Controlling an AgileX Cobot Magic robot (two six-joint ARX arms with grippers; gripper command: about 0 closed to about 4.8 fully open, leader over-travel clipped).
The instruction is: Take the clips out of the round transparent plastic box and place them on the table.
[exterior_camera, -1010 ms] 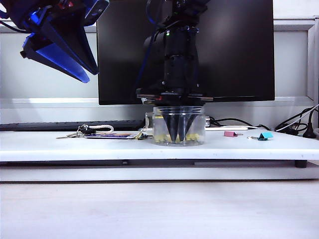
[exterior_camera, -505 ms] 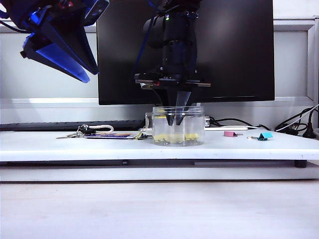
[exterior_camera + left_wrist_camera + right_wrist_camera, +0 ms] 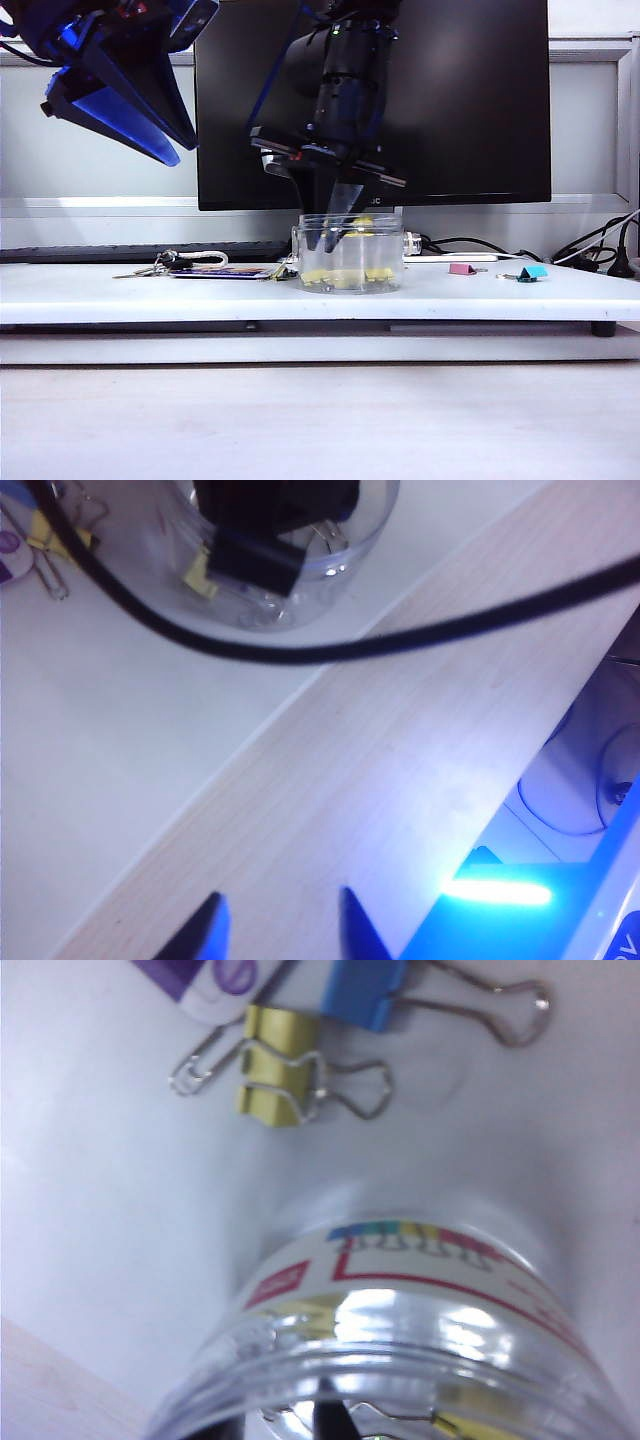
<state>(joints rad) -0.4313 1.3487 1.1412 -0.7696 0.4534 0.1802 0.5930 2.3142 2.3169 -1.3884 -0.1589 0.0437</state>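
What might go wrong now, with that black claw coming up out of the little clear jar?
The right gripper is tilted at the round transparent plastic box's rim with a yellow clip; it may snag and drag the box, or drop the clip back among the clips. The open left gripper, held high, cannot steady it.

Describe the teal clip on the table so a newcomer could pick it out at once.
Start from the black monitor and drop to the white table, then look right of the round transparent plastic box that the right gripper dips into. Two small clips lie there side by side. The teal clip is the right-hand one; its neighbour, the pink clip, lies nearer the box.
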